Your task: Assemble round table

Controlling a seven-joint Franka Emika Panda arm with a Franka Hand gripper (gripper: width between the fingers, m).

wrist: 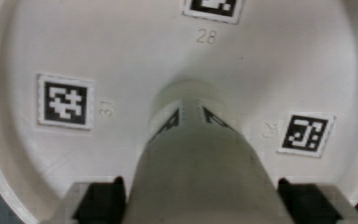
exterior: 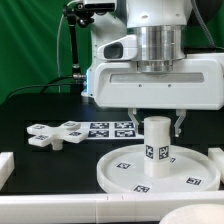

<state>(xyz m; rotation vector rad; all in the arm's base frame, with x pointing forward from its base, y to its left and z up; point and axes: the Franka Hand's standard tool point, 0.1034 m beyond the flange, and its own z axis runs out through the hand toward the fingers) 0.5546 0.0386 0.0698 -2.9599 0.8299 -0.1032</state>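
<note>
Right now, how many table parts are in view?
3. Round disc at the front; leg upright near its middle; cross-shaped piece flat on the table at the exterior view's left. The arm may hide more.

Green backdrop behind; black tabletop w/ 1 white rail along front.

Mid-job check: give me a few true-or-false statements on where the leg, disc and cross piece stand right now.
1. The cylinder leg stands upright on the round disc. True.
2. The cross-shaped piece sits on the leg. False: it lies at the exterior view's left, apart from the disc.
3. The fingers flank the leg, one each side. True.
4. The disc rests on the marker board. False: the board lies uncovered beside the cross-shaped piece.
</note>
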